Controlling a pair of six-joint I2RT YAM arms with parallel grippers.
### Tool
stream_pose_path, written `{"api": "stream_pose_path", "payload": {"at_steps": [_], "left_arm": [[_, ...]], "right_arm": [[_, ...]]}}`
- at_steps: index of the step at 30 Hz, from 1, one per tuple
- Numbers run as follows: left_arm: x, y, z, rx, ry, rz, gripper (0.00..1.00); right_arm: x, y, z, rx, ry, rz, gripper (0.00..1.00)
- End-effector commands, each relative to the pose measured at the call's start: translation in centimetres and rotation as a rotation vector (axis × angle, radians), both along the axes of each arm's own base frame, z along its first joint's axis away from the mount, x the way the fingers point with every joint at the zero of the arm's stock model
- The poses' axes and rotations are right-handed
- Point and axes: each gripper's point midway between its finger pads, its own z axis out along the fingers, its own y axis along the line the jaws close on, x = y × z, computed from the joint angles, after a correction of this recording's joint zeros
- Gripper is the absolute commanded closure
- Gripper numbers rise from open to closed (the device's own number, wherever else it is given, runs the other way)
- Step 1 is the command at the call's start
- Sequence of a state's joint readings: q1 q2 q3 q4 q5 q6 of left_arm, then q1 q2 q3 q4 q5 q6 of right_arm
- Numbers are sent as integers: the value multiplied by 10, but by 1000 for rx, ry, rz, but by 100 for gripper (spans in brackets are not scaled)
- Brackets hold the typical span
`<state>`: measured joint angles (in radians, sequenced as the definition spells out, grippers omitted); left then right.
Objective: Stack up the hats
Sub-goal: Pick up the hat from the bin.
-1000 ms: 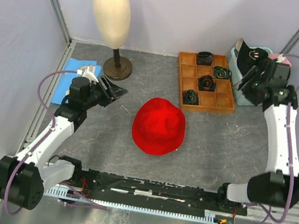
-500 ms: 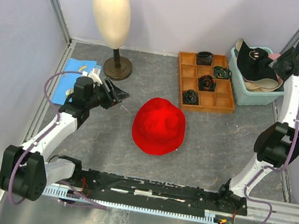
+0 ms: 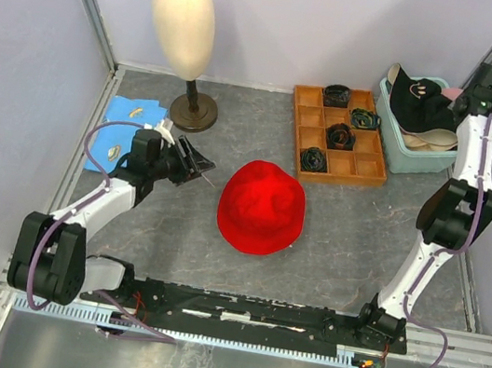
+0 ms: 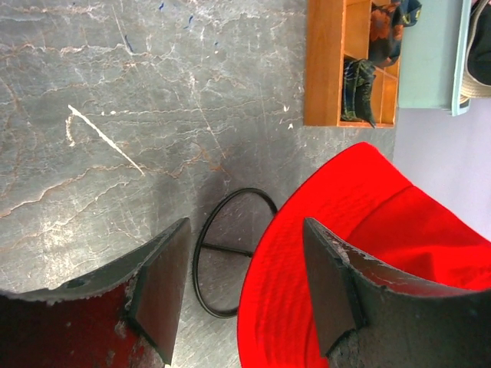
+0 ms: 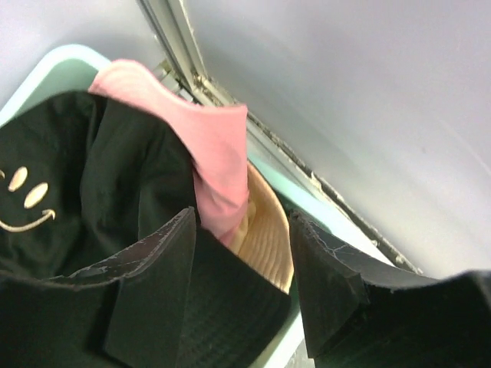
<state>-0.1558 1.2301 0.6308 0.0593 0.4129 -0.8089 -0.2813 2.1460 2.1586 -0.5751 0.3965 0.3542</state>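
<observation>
**A:** Where are the hats found?

**B:** A red bucket hat (image 3: 261, 207) is set crown up on a stand at the middle of the table (image 3: 370, 233). The others are piled in a teal tub (image 3: 408, 161) at its 2 o'clock. These are a black cap (image 3: 421, 98), a pink hat (image 5: 219, 146) and a beige hat (image 3: 435, 137).

**A:** How are the pincers set?

**B:** The left gripper (image 4: 245, 226) is held low at the red hat's 9 o'clock, its jaws apart and nothing gripped. The right gripper (image 5: 242, 221) is held over the tub, at the table's far right corner. Its jaws are also apart. The pink hat's fold and the beige brim are seen between them, but whether the cloth is touched cannot be told.

**A:** What is placed around, or in the way?

**B:** A thin black wire ring (image 4: 230, 253), the base of a stand, is laid flat on the table under the red hat, its far side hidden by the brim. A wooden compartment tray (image 3: 339, 135) holding small black items is set at the hat's 1 o'clock, just beside the tub. A cream mannequin head (image 3: 183, 22) on a brown stand is placed at 11 o'clock. A blue cloth (image 3: 135, 114) is spread at 10 o'clock, by the left wall.

**A:** Is any marking made out?

**B:** A pale smiling face is seen on the black cap.
</observation>
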Motion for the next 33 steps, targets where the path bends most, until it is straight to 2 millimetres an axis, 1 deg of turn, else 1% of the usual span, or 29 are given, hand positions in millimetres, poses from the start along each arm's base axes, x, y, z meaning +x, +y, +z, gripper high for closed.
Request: {"api": "stream_pose_path", "payload": {"at_steps": [1,5,6,10,13,16,17,18,19,21,22,23,26,27,28,30,33], "left_arm": [[9,-2,3,14,-61,-49,34],[12,-3,-4,20,-44,-56,34],[14,-3,-6,19,-41,-58,34],[17,-5,-9,14,-32,-65,34],[20,-5,-12,13,-25,-65,34],[23,-6,-13,10,-18,-67,34],[24,-6,-15,10,-15,-67,34],[25,-6,-15,10,-13,-68,34],[26,-6,-17,11,-9,-67,34],[27,-6,-18,8,-2,-69,35],[28,-8,-18,3,2,-73,35],[29,-8,-18,1,-1,-74,35],[30,-8,-17,-1,-3,-71,35],[31,-8,-17,-2,-4,-69,36],[32,-8,-16,-3,-6,-71,36],[33,-10,-14,-8,-10,-75,36],[36,-11,-10,-13,-23,-79,36]], "right_arm": [[19,-19,37,-106,-114,-58,40],[35,-22,28,-102,-138,-60,38],[40,-24,22,-100,-139,-62,38],[55,-29,16,-113,-163,-66,36],[60,-35,11,-127,-171,-88,29],[65,-37,4,-130,-175,-90,21],[67,-38,1,-129,-176,-92,20],[67,-38,-2,-128,-174,-95,22],[68,-39,-4,-128,-173,-99,24],[69,-41,-8,-129,-175,-110,34],[70,-41,-9,-128,-176,-111,45],[69,-41,-8,-128,-180,-114,52],[67,-42,2,-133,-200,-119,86],[66,-41,9,-138,-213,-116,94],[65,-40,16,-144,-224,-112,100],[61,-39,38,-162,-255,-105,100],[54,-37,80,-193,-320,-101,100]]}}
